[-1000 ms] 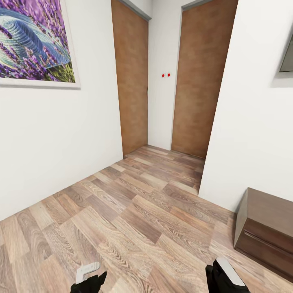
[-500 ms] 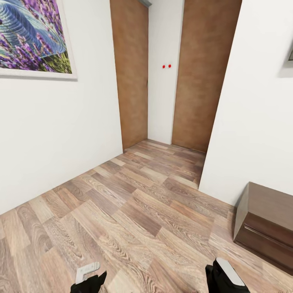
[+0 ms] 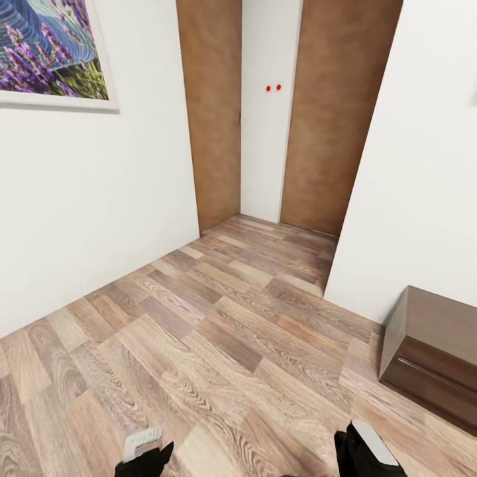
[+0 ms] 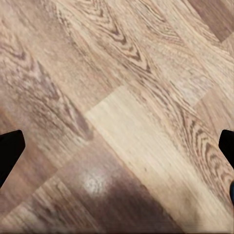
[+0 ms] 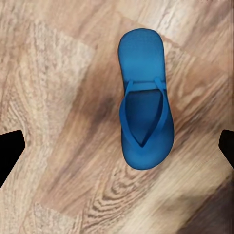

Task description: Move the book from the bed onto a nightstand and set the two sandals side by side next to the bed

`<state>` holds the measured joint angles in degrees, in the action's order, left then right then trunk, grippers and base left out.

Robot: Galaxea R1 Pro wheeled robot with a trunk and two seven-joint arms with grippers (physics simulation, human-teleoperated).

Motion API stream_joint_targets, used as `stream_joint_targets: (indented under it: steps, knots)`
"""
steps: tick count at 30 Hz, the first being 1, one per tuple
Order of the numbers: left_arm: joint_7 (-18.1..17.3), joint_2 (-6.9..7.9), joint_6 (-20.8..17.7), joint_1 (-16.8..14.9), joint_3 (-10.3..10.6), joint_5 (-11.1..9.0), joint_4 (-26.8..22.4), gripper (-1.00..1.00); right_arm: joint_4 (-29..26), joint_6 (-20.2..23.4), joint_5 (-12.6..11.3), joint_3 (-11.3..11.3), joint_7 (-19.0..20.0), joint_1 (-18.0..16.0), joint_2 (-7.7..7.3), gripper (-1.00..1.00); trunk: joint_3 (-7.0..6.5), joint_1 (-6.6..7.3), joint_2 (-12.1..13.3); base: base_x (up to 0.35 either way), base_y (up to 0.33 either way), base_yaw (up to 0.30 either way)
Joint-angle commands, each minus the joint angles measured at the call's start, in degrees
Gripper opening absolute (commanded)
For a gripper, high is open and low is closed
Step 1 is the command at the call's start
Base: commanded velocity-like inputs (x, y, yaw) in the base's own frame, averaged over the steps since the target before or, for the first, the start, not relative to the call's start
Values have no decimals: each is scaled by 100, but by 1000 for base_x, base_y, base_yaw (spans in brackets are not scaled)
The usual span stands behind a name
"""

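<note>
Wood-plank floor point(image 3: 218, 344) in mixed brown tones runs from the robot toward a narrow passage; white walls point(image 3: 106, 199) close it on both sides, and two tall brown door panels point(image 3: 211, 112) stand at the far end, with two small red dots point(image 3: 273, 87) on the white strip between them; a framed picture of purple flowers point(image 3: 46, 56) hangs on the wall at the left, and a low dark brown cabinet point(image 3: 434, 354) sits against the wall at the right. At the bottom of the head view the left tool point(image 3: 142, 450) and right tool point(image 3: 368, 450) hang low over the planks. In the left wrist view the left tool point(image 4: 117, 146) has its two dark fingers spread wide, released, with bare floor between them. In the right wrist view the right tool point(image 5: 117, 146) is likewise released, fingers wide apart; a blue sandal point(image 5: 144, 100) lies flat on the floor between them, straps up, touching neither finger.
</note>
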<state>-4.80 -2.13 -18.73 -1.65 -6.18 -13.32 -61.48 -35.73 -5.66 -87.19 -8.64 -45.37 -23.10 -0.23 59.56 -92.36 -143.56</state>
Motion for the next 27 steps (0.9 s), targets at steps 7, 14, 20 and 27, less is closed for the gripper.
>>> stream_joint_targets:
  steps: [7, 14, 20, 27]
  knots:
    - [-30, -7, -44, -2, -23, -39, -9, 100, -8, -58, -58, 2, -7, -2, -1, 100, 161, -17, -12, 0, 0, 0]
    - [-30, -7, -43, -2, -23, -39, -10, 100, -6, -58, -58, 2, -7, -2, 4, 100, 316, -35, -21, 0, 0, 0]
    - [-30, -7, -46, -2, -23, -39, -11, 100, -8, -58, -54, 3, -7, -2, 3, 100, 449, -50, -29, 0, 0, 0]
    - [-30, -7, -48, -2, -23, -39, -10, 100, -7, -58, -53, 4, -5, -2, 5, 100, 604, -68, -39, 0, 0, 0]
